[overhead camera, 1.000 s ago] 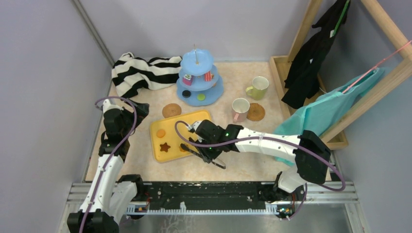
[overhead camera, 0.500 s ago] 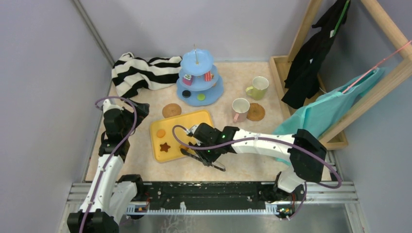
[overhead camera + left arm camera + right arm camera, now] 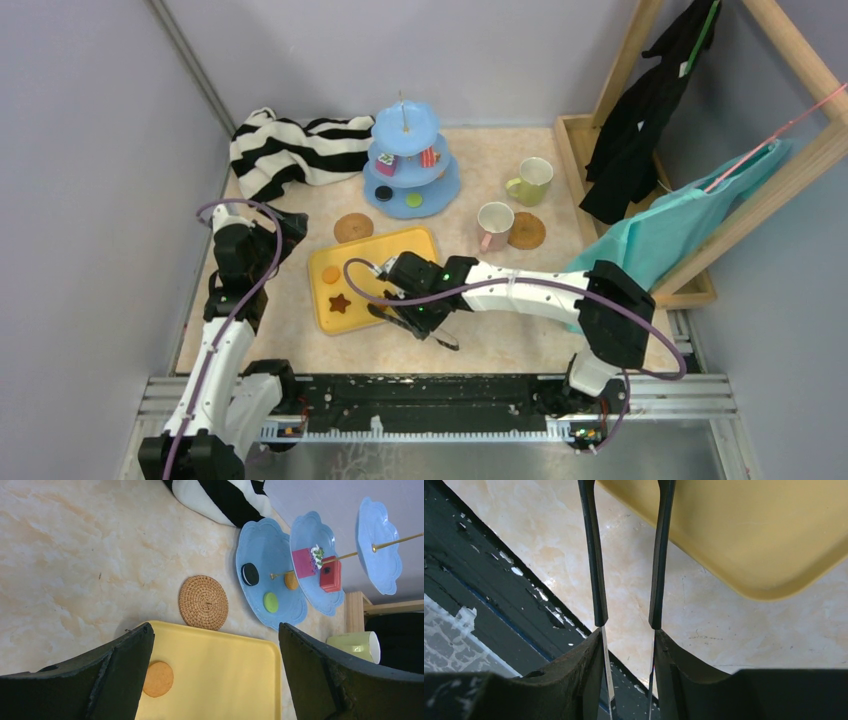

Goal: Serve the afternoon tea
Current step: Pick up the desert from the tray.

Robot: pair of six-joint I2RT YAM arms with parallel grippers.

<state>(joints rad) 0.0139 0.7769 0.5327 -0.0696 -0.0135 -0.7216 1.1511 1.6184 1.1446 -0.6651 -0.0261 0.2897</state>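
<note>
Holding black tongs (image 3: 591, 555) half-squeezed, the right gripper (image 3: 626, 640) hovers at the yellow tray's (image 3: 749, 530) edge. The star cookie (image 3: 340, 302) lies ahead of the tips and probably needs pinching next. The left gripper (image 3: 215, 630) gapes empty.

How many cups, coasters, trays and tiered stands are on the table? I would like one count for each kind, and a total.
Cups: 2 (pink-handled cup, yellow-green cup)
Cork coasters: 2 (coaster by the tray, coaster by the pink-handled cup)
Yellow tray: 1
Three-tier stand: 1
Total: 6
</note>
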